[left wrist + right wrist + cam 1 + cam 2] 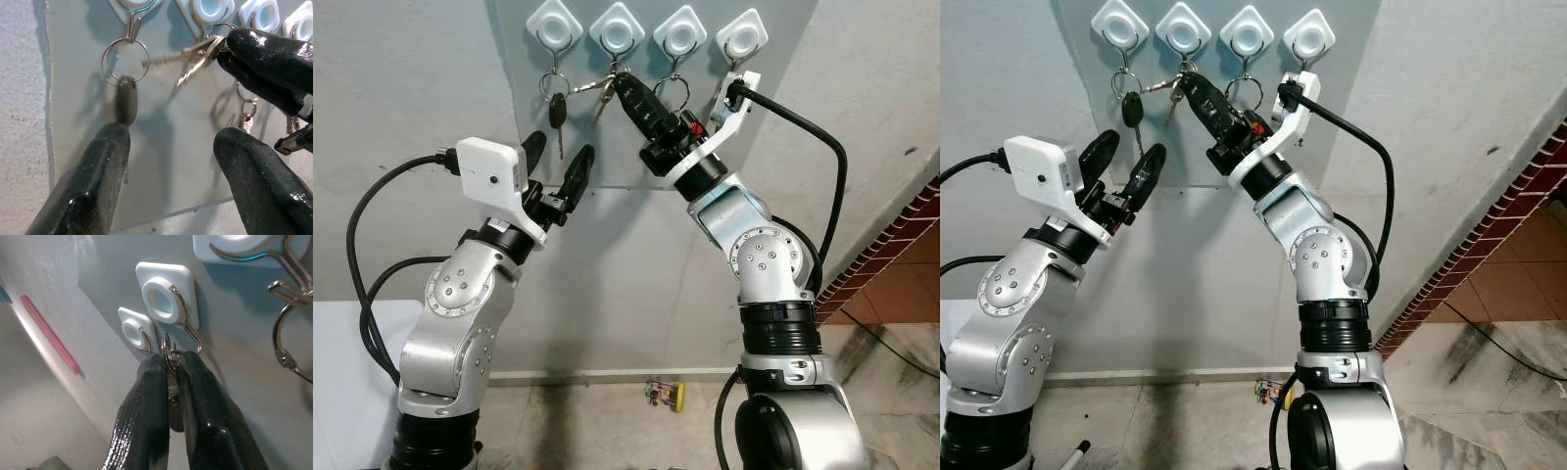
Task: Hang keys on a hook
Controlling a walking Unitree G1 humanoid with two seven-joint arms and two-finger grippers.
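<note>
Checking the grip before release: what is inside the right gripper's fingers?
The right gripper pinches a key ring just below a hook. Its silver keys stick out sideways; the ring's pinched part is covered.

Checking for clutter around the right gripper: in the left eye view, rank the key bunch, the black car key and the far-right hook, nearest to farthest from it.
1. Key bunch, held at the right gripper fingertips.
2. Black car key, hanging to its left.
3. Far-right hook, off to its right.

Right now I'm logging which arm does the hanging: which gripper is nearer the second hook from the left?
Right. The right gripper is shut on the keys just below the second hook; the left gripper hangs open, lower and further left.
</note>
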